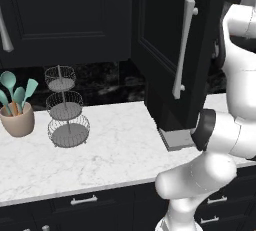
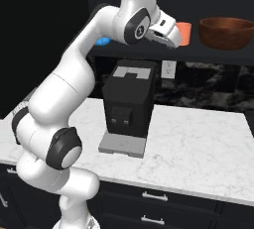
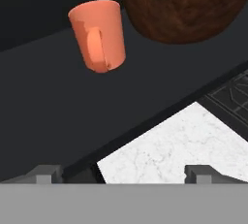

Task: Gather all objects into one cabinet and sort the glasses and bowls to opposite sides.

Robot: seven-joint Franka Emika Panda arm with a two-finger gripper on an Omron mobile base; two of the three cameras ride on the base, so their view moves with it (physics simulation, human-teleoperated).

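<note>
Gripper (image 2: 171,38) gaping wide, holding nothing, hovering beside orange cup (image 2: 183,33); brown bowl (image 2: 226,32) sitting just beyond cup; coffee machine (image 2: 128,105) standing below.

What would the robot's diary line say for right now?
gripper: open, holding nothing | place: at cabinet shelf | orange cup: on shelf beside brown bowl | blue bowl: behind arm
</note>
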